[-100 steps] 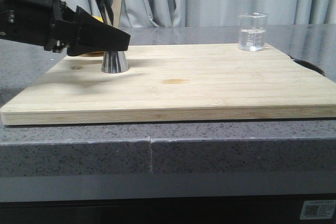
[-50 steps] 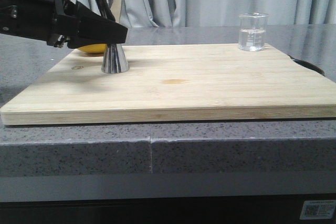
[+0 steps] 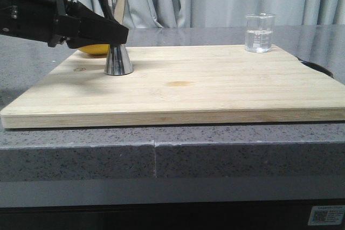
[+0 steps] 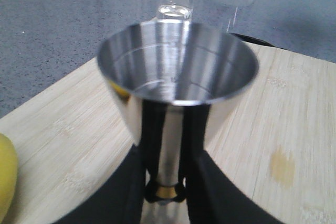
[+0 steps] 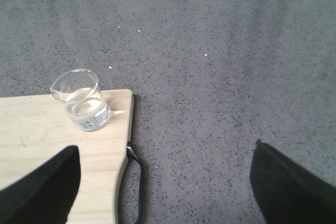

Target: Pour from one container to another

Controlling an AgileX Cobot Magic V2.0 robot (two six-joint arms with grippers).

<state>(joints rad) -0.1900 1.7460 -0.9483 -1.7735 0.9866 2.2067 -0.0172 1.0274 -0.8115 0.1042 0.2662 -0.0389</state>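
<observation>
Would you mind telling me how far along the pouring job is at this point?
Early stage. Done: the left claw has reached the steel jigger, its fingers on either side of the narrow waist; the jigger stands on the cutting board. In hand: securing that grip. Left: the glass beaker sits untouched at the board's far right corner with liquid inside, the open right claw hangs off to the right, and nothing is poured.

Soft even light, glare on steel jigger (image 4: pixel 176 77), blurred beaker (image 4: pixel 175 3) behind
</observation>
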